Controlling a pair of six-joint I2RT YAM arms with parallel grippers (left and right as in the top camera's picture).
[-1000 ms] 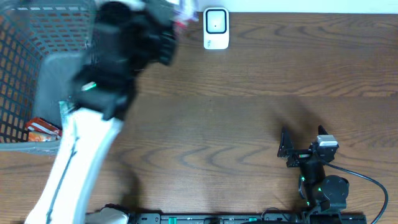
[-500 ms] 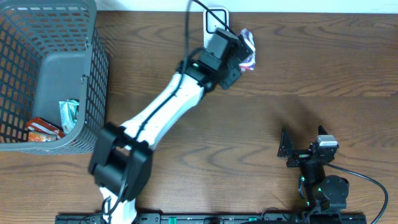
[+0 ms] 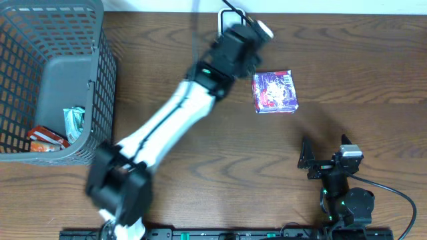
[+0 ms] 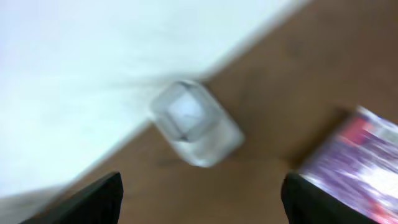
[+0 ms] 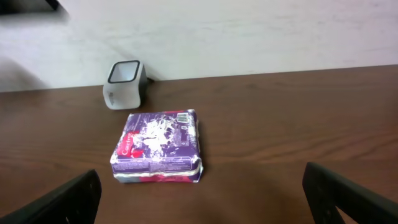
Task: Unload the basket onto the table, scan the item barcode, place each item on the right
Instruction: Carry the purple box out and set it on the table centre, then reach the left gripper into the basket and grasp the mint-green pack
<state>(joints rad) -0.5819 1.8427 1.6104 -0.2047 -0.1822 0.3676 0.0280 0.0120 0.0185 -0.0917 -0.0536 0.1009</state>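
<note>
The item, a purple and pink packet, lies flat on the wooden table, free of both grippers. The small white barcode scanner stands at the table's far edge; the left arm covers most of it from overhead. My left gripper hovers by the scanner, open, with nothing between its fingers; the packet shows blurred to its right. My right gripper rests open near the front edge, facing the packet and the scanner behind it.
A grey mesh basket stands at the far left and holds an orange packet and a pale wrapper. The left arm stretches diagonally across the table's middle. A white wall runs behind the table's back edge.
My left arm swung from the basket over to the scanner carrying the packet, then opened. The packet now lies on the table to the gripper's right. The right arm has not moved.
</note>
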